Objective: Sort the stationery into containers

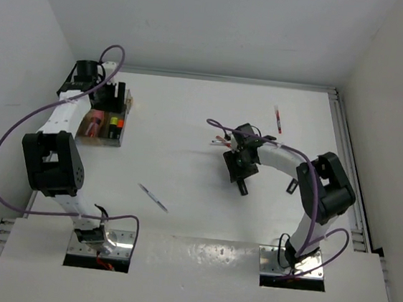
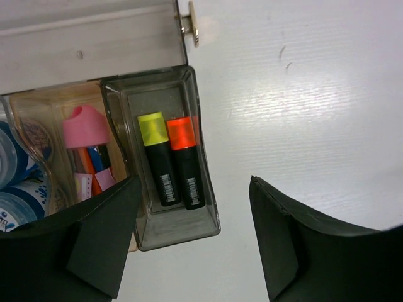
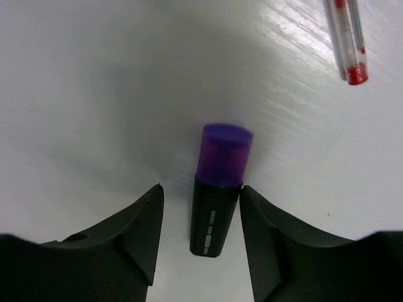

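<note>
The container (image 2: 203, 119) is a divided organiser at the table's left back (image 1: 102, 132). Its smoky compartment holds a yellow-capped highlighter (image 2: 157, 160) and an orange-capped highlighter (image 2: 186, 162) side by side. A pink bottle (image 2: 85, 126) and a blue-speckled jar (image 2: 14, 160) sit in the tan part. My left gripper (image 2: 194, 182) hangs open over the compartment's near end, holding nothing. A purple-capped black highlighter (image 3: 217, 189) lies on the table between the fingers of my right gripper (image 3: 200, 189). The right finger touches it and the left finger stands apart.
A clear pen with a red cap (image 3: 349, 44) lies ahead and to the right of the right gripper. Another red pen (image 1: 278, 119) rests at the back right. A thin silver-blue pen (image 1: 153, 197) lies near the table's middle front. The back wall runs behind the organiser.
</note>
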Controlling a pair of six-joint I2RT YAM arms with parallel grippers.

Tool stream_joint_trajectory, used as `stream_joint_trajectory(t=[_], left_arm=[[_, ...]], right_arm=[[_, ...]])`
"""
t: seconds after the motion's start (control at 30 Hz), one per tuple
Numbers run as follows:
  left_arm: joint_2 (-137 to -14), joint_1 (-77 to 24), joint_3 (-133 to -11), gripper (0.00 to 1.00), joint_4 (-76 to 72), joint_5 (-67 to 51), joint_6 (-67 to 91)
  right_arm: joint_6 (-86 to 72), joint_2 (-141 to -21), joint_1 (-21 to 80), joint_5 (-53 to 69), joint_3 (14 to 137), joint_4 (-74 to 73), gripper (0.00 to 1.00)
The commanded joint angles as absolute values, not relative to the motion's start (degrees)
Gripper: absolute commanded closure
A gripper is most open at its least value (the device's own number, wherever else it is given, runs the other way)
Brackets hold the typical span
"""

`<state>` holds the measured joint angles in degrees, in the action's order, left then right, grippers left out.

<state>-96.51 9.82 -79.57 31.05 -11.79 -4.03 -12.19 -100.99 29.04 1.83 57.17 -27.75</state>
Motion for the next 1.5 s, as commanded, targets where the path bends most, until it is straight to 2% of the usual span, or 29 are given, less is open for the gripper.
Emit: stream_joint_trajectory(t=[0.0,0.1,0.2,0.27,0.37,0.43,0.47,0.57,0.73,0.8,1.0,1.33,1.47], left_arm=[[-91.06,9.14,-81.22,0.24,28.84,-14.93,-4.39],[-87.9,9.05,-78.24,0.23,25.59,-17.13,-4.66],[-85.09,8.79,-75.42,0.23,22.33,-20.21,-4.75],[-83.25,8.61,-74.01,0.23,20.49,-22.4,-4.75],[-80.17,7.91,-70.24,0.24,15.84,-32.12,-4.83],[-78.15,7.04,-68.48,0.25,14.33,-37.15,-3.7],[-77.61,6.6,-66.38,0.25,12.59,-42.31,-2.73],[-74.89,2.65,-62.25,0.25,8.72,-47.36,5.16],[-71.72,-7.89,-60.55,0.22,6.32,-45.36,8.09],[-72.59,-11.66,-61.34,0.21,7.2,-44.21,7.91],[-75.84,-18.62,-64.25,0.21,8.0,-37.88,9.84],[-80.94,-21.53,-66.89,0.19,5.19,-35.77,15.73],[-82.35,-21.71,-66.88,0.2,2.38,-39.02,19.77]], right_arm=[[-11.07,-102.92,29.79,-2.02,60.55,-28.83,0.51],[-10.81,-104.32,29.88,-3.51,61.34,-29.27,0.53],[-10.55,-105.38,29.71,-3.78,61.35,-29.45,0.61],[-10.28,-105.47,29.27,-3.78,60.82,-28.39,0.75],[-10.46,-104.6,28.57,-1.25,61.35,-28.56,0.95],[-11.16,-103.28,27.08,4.02,63.88,-30.22,1.0],[-11.6,-101.79,26.64,6.83,65.55,-31.1,1.0],[-17.89,-99.15,25.32,15.02,74.76,-32.78,1.0],[-35.89,-95.1,23.91,20.56,79.19,-23.07,1.0],[-39.62,-93.35,24.87,18.13,79.1,-18.13,1.0],[-46.84,-93.34,28.65,11.34,82.35,-16.61,1.0],[-50.36,-93.43,30.94,9.58,83.06,-17.31,1.0],[-49.84,-93.43,31.9,8.88,83.94,-17.49,1.0]])
